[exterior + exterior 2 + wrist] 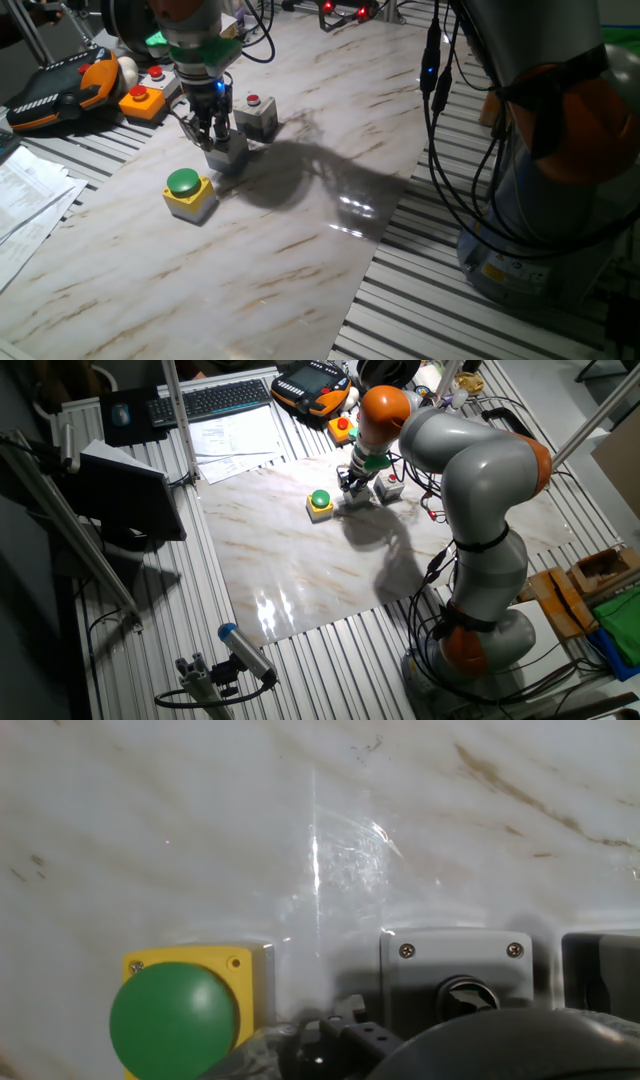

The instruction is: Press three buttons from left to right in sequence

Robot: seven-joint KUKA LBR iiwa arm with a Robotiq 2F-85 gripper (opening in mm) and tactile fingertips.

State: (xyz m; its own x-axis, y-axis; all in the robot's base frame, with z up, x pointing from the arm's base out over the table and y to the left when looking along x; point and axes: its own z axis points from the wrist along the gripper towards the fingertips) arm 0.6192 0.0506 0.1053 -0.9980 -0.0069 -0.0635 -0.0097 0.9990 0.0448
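Note:
Three button boxes stand in a row on the marble board. The yellow box with the big green dome button (187, 190) (319, 501) (175, 1015) is on the left. My gripper (214, 138) (355, 484) points straight down onto the middle grey box (230, 154) (455, 970), with its fingertips at the box's top, and it covers that box's button in the fixed views. The grey box with the small red button (257, 115) (389, 487) stands just beyond. No view shows plainly whether the fingertips have a gap between them.
An orange box with a red button (142, 101) and a grey red-button box (160, 78) joined to it sit behind the row. A teach pendant (60, 90) and papers (25, 195) lie at the left. The robot's base (560, 170) and cables stand at the right.

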